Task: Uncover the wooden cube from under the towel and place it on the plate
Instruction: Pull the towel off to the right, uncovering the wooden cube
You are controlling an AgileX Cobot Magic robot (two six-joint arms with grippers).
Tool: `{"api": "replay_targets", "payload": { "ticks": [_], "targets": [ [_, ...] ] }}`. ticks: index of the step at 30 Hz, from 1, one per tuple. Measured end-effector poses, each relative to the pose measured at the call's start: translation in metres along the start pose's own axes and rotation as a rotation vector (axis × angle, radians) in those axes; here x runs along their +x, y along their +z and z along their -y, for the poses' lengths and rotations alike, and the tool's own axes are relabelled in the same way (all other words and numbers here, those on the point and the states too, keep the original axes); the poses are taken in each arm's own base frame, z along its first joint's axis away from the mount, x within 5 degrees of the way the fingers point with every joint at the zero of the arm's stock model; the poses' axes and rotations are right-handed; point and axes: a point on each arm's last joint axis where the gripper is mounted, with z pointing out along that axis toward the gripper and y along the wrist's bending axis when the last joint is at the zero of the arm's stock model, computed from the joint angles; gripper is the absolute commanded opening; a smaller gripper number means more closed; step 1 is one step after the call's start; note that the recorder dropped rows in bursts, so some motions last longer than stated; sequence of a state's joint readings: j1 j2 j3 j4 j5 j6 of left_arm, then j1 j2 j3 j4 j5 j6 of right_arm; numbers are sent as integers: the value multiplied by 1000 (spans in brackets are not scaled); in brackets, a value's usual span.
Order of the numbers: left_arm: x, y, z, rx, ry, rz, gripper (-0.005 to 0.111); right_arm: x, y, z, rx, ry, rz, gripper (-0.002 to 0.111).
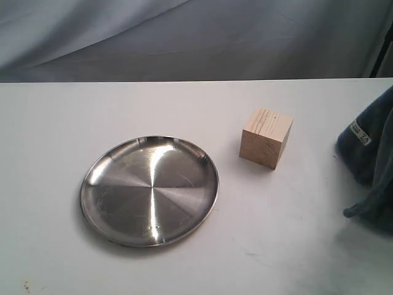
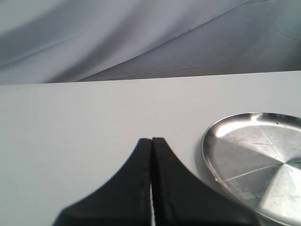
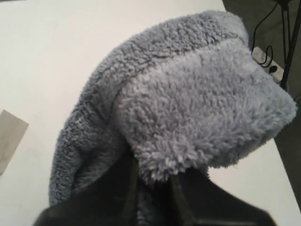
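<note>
The wooden cube stands uncovered on the white table, right of the plate; a corner of the wooden cube also shows in the right wrist view. The grey-blue towel, with its white tag, hangs bunched at the right edge of the exterior view. My right gripper is shut on the towel, fleece pinched between its black fingers. My left gripper is shut with nothing in it, above the table, well away from the plate. Neither gripper shows in the exterior view.
A grey cloth backdrop hangs behind the table's far edge. Beyond the table's right side, cables and a power strip lie on the dark floor.
</note>
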State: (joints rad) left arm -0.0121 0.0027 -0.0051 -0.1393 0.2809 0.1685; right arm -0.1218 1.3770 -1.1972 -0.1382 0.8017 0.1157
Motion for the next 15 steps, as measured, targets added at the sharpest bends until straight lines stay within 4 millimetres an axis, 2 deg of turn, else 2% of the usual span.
{"api": "replay_targets", "payload": {
  "ticks": [1,3,5,11,15],
  "targets": [
    [0,0,0,0,0,0,0,2,8,-1,-4,1,-17,0],
    [0,0,0,0,0,0,0,13,41,-9,-54,-22,-103,0],
    [0,0,0,0,0,0,0,20,66,-17,-119,-45,-169,0],
    [0,0,0,0,0,0,0,44,134,-38,-273,-74,-354,0],
    [0,0,0,0,0,2,0,60,161,-48,-306,-102,-437,0]
  ]
}}
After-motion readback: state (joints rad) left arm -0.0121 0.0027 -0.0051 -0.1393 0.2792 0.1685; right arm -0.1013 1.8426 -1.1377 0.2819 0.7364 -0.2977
